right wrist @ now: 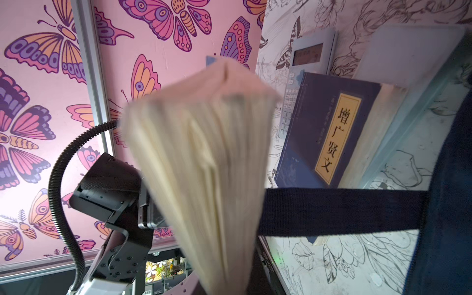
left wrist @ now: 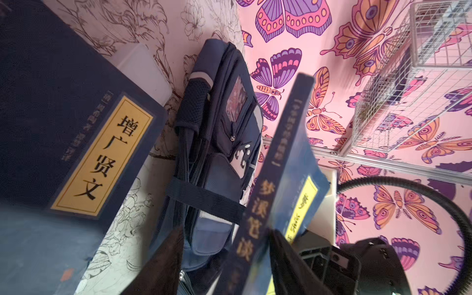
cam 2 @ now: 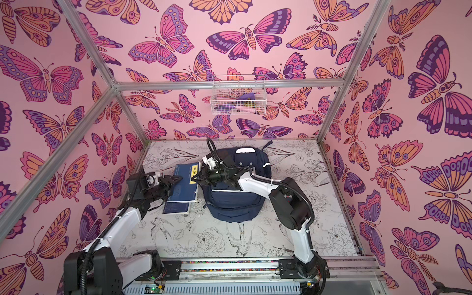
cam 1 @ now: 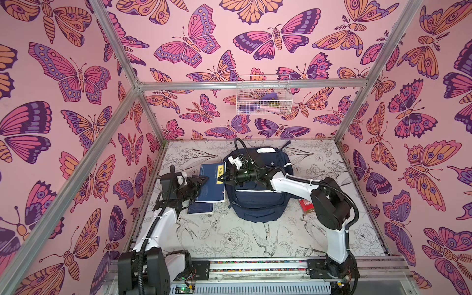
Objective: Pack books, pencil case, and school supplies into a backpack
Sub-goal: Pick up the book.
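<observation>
Our right gripper pinches the raised book by its page edge. The left gripper's jaws stand apart around its spine. The backpack lies just behind the right jaws. A second book lies under the left ones, with a calculator beside it. We judge that almost everything is still unpacked.

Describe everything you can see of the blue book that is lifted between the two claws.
The raised book is dark blue, with a cream-yellow cover strip of black characters and gold characters down its spine. Its cream page block fans slightly. It is tilted, lifted beside the backpack and partly over a second blue book. The right claw is shut on its edge nearest the backpack; its spine side sits between the left claw's parted jaws.
</observation>
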Motion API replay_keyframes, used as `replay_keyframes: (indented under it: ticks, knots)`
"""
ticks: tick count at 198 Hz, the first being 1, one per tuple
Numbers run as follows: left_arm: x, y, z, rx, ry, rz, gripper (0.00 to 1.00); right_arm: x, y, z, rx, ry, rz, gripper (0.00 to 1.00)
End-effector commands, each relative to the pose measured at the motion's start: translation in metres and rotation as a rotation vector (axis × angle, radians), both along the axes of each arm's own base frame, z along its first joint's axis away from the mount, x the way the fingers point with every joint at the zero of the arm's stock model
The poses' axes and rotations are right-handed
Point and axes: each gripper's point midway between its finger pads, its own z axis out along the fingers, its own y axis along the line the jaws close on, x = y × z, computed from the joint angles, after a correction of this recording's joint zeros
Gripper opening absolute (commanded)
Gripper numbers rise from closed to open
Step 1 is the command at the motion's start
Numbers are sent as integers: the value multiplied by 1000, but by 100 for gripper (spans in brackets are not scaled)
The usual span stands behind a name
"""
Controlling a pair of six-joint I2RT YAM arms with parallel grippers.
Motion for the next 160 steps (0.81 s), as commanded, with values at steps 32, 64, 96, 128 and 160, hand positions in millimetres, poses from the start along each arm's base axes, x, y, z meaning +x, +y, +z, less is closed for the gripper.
replay_keyframes:
  ticks: [32, 64, 96, 128, 160]
  knots:
    - [-3, 6, 28, 60, -84, 24, 0, 9, -26, -11, -254, -61, -69, 62]
    - [-3, 10, 54, 131, -142, 20, 0, 8, -102, -30, -683, -114, -188, 78]
    - [-1, -10, 84, 111, -223, -65, 0, -2, -142, -6, -738, -237, -257, 79]
    - [-6, -50, 111, 70, -319, -213, 0, -26, -141, 61, -415, -350, -192, 77]
    - [-15, -88, 136, -66, -399, -357, 0, -43, -150, 110, -175, -437, -197, 89]
